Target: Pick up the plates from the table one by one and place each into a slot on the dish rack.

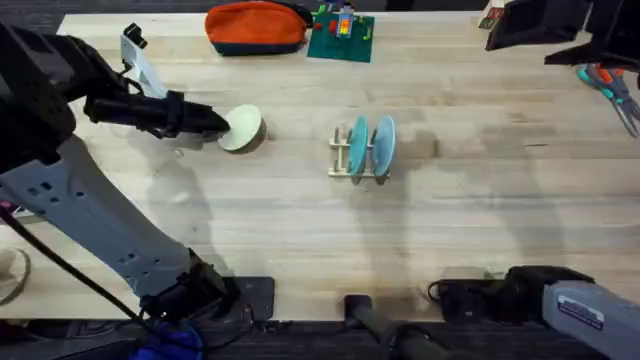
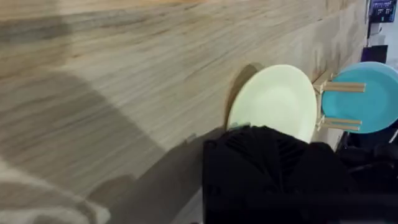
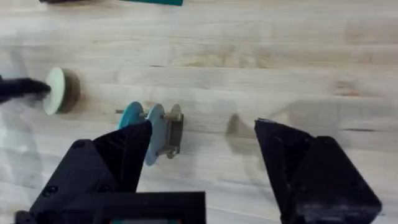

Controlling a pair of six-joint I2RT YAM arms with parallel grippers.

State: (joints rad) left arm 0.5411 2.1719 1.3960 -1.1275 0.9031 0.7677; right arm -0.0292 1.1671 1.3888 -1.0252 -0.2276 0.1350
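Transport is the step in hand: at left, the left pincer is clamped on the rim of a pale cream-green plate, held tilted just above the desk. Next it must carry the plate rightward and lower it upright into a free slot. At centre stands the dish rack with two blue plates. At right, the right pincer waits, spread wide.

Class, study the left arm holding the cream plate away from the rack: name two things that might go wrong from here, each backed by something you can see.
1. The left claw grips the cream plate only at its rim, so it may slip or twist.
2. The dish rack already holds two blue plates; the cream plate might knock them or the pegs going in.
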